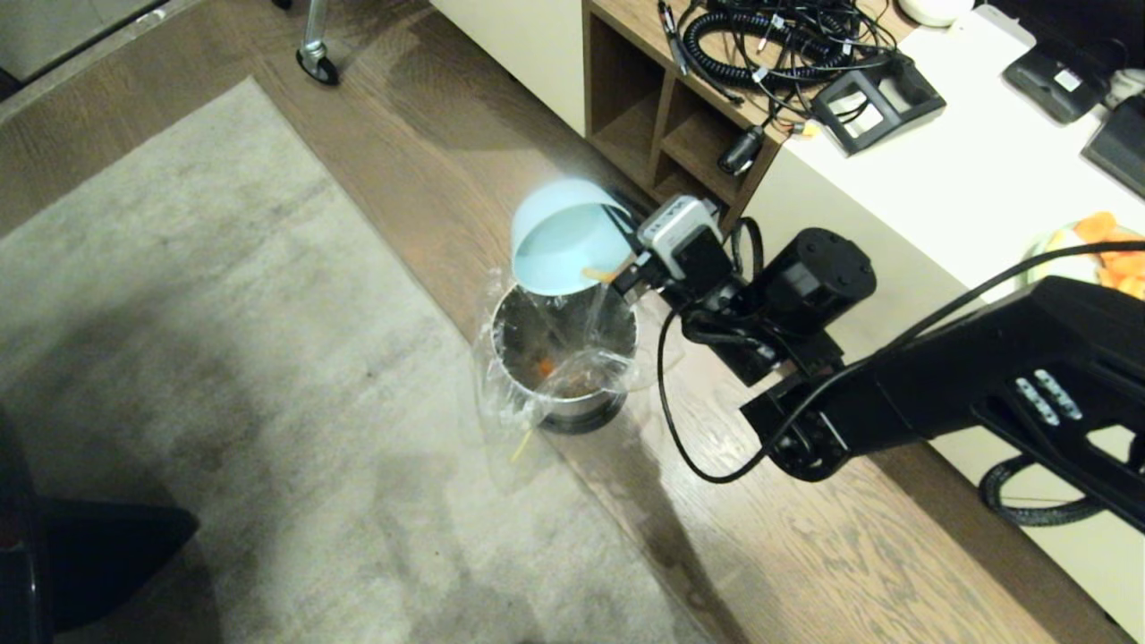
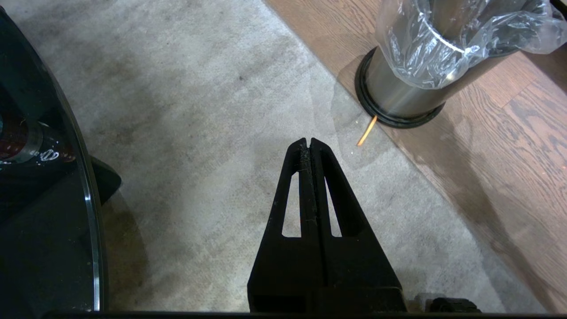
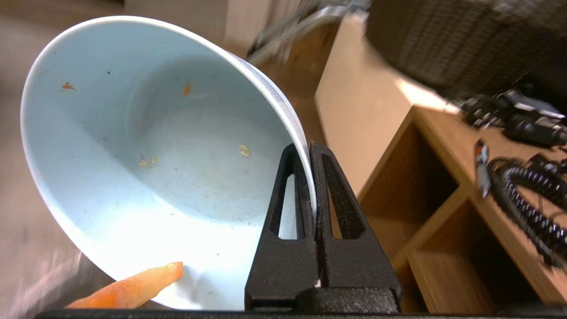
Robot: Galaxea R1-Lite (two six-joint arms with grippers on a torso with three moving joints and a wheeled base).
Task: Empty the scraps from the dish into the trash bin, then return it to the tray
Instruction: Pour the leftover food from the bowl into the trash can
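Your right gripper [image 3: 310,148] pinches the deep pale blue ceramic bowl's [image 3: 146,168] rim; one orange carrot stick [image 3: 133,290] clings inside.

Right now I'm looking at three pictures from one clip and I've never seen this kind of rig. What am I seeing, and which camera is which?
This is a wheeled robot with two arms, each ending in a two-finger gripper. The wide picture looks down from a camera on its head. The other two come from cameras on the wrists, just behind the fingers.

In the head view the right gripper is shut on the rim of the dish, tipped over the trash bin, a steel can with a clear liner. Some scraps are already inside. The right wrist view shows one carrot stick at the dish's lip and a few crumbs left inside.

The left gripper is shut, holds nothing, and hangs over the rug. One stray stick lies on the floor beside the bin's base.
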